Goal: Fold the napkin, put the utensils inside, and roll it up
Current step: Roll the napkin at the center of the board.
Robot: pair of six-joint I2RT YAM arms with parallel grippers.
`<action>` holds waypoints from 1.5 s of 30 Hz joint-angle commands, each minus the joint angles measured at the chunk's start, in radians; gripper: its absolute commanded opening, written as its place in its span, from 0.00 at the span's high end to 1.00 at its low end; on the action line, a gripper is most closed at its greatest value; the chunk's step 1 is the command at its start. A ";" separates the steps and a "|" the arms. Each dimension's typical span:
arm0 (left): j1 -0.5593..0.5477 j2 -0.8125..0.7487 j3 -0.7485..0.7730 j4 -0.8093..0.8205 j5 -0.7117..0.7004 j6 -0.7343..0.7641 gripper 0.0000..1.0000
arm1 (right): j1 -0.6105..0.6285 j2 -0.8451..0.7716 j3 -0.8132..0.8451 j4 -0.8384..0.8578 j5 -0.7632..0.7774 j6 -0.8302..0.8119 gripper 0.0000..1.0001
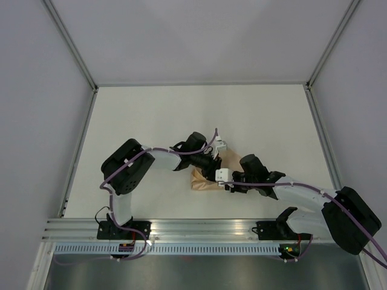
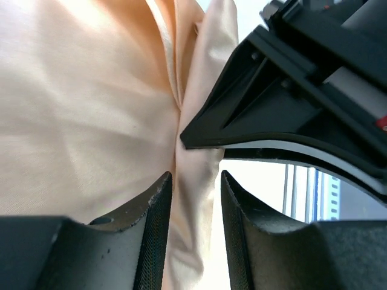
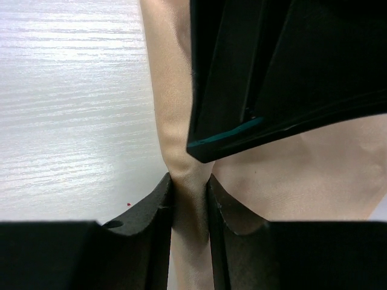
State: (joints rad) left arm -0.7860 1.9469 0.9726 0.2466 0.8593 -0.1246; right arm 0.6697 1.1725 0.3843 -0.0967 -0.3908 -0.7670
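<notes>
Both grippers [image 2: 195, 199] [image 3: 190, 202] narrow, napkin [image 2: 78, 109] fold between.

The left end effector [image 1: 213, 162] and the right end effector [image 1: 227, 180] crowd tip to tip over the napkin [image 1: 201, 181], with no passage between them. A fold of cloth fills the gap between each one's fingers. Their arms bar the near strip on both sides. Beyond them, bare table [image 1: 181, 115] runs to the back wall [image 1: 199, 36], and side walls [image 1: 36, 121] close it in.
</notes>
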 commanded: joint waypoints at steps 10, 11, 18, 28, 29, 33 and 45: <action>0.025 -0.412 -0.234 0.176 -0.489 -0.084 0.55 | -0.074 0.151 0.123 -0.234 -0.126 -0.037 0.96; 0.025 -0.440 -0.288 0.221 -0.517 -0.095 0.55 | -0.088 0.189 0.142 -0.271 -0.146 -0.055 0.96; 0.014 -0.661 -0.483 0.361 -0.718 -0.034 0.52 | -0.214 0.423 0.335 -0.475 -0.281 -0.153 0.97; -0.171 -0.671 -0.525 0.333 -0.799 0.241 0.44 | -0.266 0.726 0.596 -0.673 -0.333 -0.206 0.98; -0.195 -0.651 -0.499 0.303 -0.806 0.287 0.44 | -0.271 0.754 0.610 -0.695 -0.338 -0.206 0.98; -0.294 -0.539 -0.450 0.293 -0.855 0.370 0.43 | -0.283 0.797 0.653 -0.721 -0.336 -0.206 0.98; -0.391 -0.240 -0.367 0.431 -0.959 0.579 0.08 | -0.298 0.869 0.706 -0.778 -0.338 -0.216 0.98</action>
State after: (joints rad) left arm -1.1698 1.6600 0.5751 0.5785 -0.0387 0.3447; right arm 0.3714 1.9682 1.1198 -0.9268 -0.8978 -0.9058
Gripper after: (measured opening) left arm 0.919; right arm 0.305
